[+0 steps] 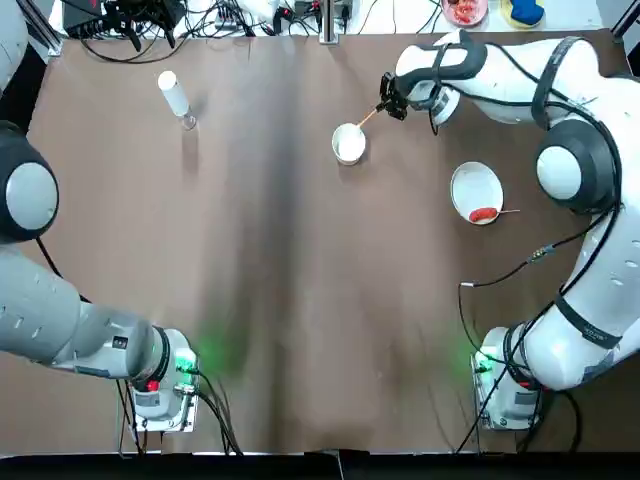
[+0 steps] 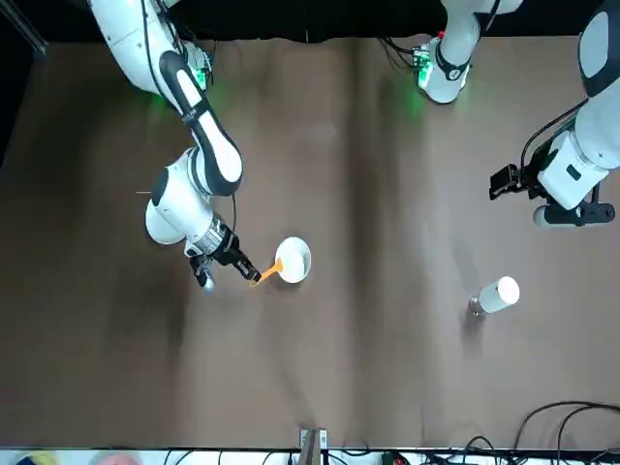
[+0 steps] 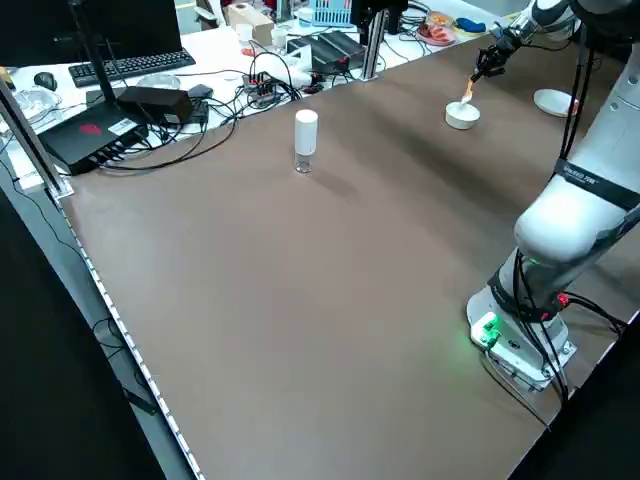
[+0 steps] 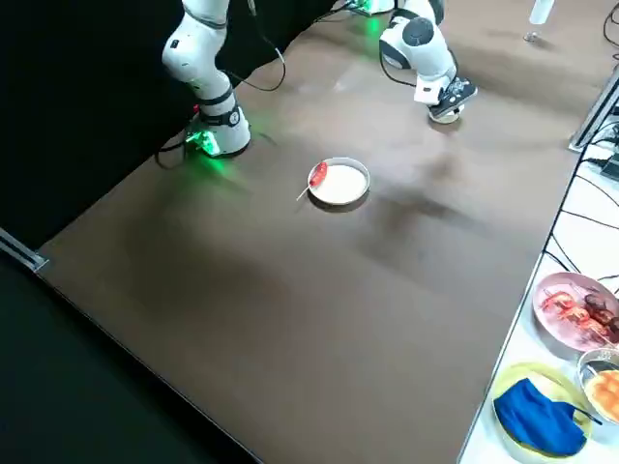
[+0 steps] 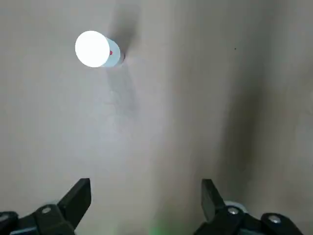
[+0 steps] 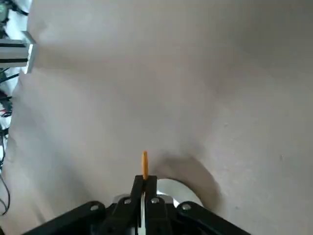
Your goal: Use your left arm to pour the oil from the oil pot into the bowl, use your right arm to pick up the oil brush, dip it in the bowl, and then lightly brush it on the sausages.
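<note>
My right gripper (image 1: 390, 100) (image 2: 232, 260) is shut on the oil brush (image 1: 368, 117) (image 2: 266, 272) (image 6: 145, 164) by its orange handle. The brush slants down, and its tip reaches the rim of the small white bowl (image 1: 348, 143) (image 2: 293, 260) (image 3: 462, 115). The oil pot (image 1: 175, 95) (image 2: 499, 294) (image 3: 305, 135) (image 5: 93, 49) stands upright and alone at the far left of the table. My left gripper (image 5: 145, 196) (image 2: 504, 181) hovers open and empty, well short of the pot. The red sausage (image 1: 483, 214) (image 4: 317, 175) lies on the white plate (image 1: 470, 182) (image 4: 348, 186).
Cables, a keyboard and black boxes (image 3: 120, 105) crowd the far table edge. Dishes of food and a blue cloth (image 4: 537, 416) sit on the white surface beyond the brown mat. The two arm bases (image 1: 160, 395) (image 1: 510, 395) stand at the near edge.
</note>
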Robot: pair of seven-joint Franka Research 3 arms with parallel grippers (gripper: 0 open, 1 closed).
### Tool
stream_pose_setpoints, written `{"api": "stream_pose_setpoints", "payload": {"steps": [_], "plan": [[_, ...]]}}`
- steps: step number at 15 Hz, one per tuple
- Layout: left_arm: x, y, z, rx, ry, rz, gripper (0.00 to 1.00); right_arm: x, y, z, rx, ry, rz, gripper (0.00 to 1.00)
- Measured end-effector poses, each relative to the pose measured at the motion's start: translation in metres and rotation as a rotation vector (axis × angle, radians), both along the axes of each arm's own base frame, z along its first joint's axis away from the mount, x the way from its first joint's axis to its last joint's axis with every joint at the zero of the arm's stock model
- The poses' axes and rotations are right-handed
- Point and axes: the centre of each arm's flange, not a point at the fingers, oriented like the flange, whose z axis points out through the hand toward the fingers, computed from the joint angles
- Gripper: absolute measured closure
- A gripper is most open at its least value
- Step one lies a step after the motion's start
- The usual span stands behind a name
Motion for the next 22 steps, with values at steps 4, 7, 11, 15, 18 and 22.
{"api": "stream_pose_setpoints", "payload": {"steps": [4, 7, 11, 15, 18, 22], "plan": [[0.0, 0.001, 0.0, 0.0, 0.0, 0.001, 0.0, -0.007, 0.01, -0.019, -0.013, 0.018, -0.013, 0.96], [0.0, 0.001, 0.0, 0.0, 0.0, 0.001, 0.0, -0.014, 0.023, -0.03, -0.027, 0.009, -0.03, 0.96], [0.0, 0.004, 0.0, 0.0, -0.001, 0.006, 0.0, -0.015, 0.027, -0.031, -0.026, 0.01, -0.04, 0.82], [0.001, 0.005, 0.0, 0.0, -0.001, 0.009, 0.0, -0.013, 0.027, -0.03, -0.024, 0.006, -0.041, 0.61], [0.001, 0.005, 0.0, 0.0, -0.001, 0.008, 0.0, -0.012, 0.027, -0.028, -0.021, 0.01, -0.039, 0.61], [0.001, 0.005, 0.001, 0.0, -0.001, 0.008, 0.0, 0.01, 0.01, 0.002, 0.014, 0.01, -0.016, 0.62]]}}
